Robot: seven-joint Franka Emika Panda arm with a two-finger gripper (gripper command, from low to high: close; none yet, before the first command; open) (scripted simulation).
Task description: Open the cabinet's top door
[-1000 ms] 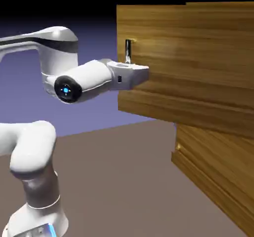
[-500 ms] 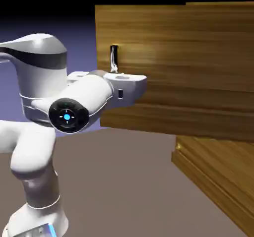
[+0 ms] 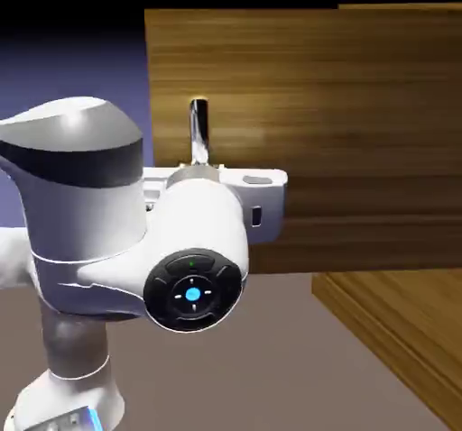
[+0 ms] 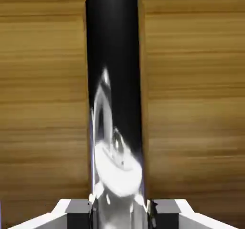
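Gripping the silver bar handle (image 4: 115, 103) between the two grey fingertips (image 4: 79, 213), with the gripper (image 4: 119, 213) closed tight on the bar's lower end and both pads pressed against its sides. Filling the middle of the hand view with that upright bar, dark above and brightly mirrored below, against horizontal golden-brown wood grain on either side.

Standing swung well out from the cabinet (image 3: 406, 23), the top door (image 3: 343, 132) facing the exterior camera almost flat, its left edge hanging out over the table (image 3: 253, 366) and against the blue-violet backdrop (image 3: 72, 68). Showing the handle (image 3: 198, 132) near that free left edge, rising upright just above the white hand (image 3: 244, 195), whose body hides the bar's lower part and the fingers in this view.

Crowding the exterior view's left and centre with the white arm (image 3: 81, 195): a wide grey-banded link, and in front of it a rounded wrist cap with a glowing blue ring (image 3: 192, 296) turned toward the camera.

Sitting below and to the right, the lower wood panel (image 3: 397, 330) staying flush with the cabinet body, angled away toward the picture's lower right corner.
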